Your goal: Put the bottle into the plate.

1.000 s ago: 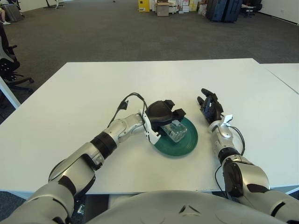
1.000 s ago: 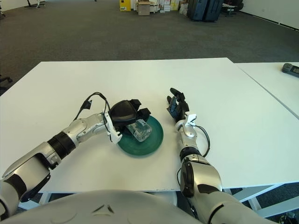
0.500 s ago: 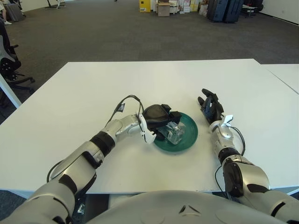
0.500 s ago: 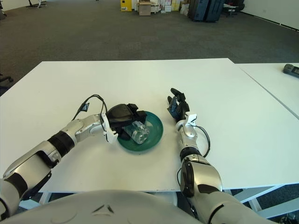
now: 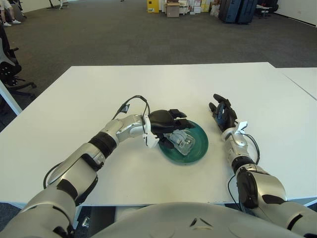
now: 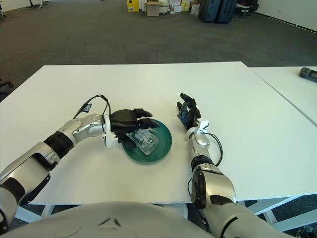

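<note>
Left eye view: left hand (image 5: pixel 166 121), fingers spread, beside bottle (image 5: pixel 182 141) in green plate (image 5: pixel 198 148); right hand (image 5: pixel 223 113) open alongside.

- The bottle (image 5: pixel 182 142) is clear plastic, see-through, with a pale label or cap end that's hard to make out. It's lying on its side, not upright.
- It sits inside the plate (image 5: pixel 198 149), toward the left half, long axis running roughly from upper left to lower right.
- The plate is a round dark green dish with a shallow raised rim, flat on the white table near the front middle.
- The right part of the plate is bare, so you can see the green bottom there.
- The bottle's upper left end is partly hidden, so I can't tell which end is the neck.
</note>
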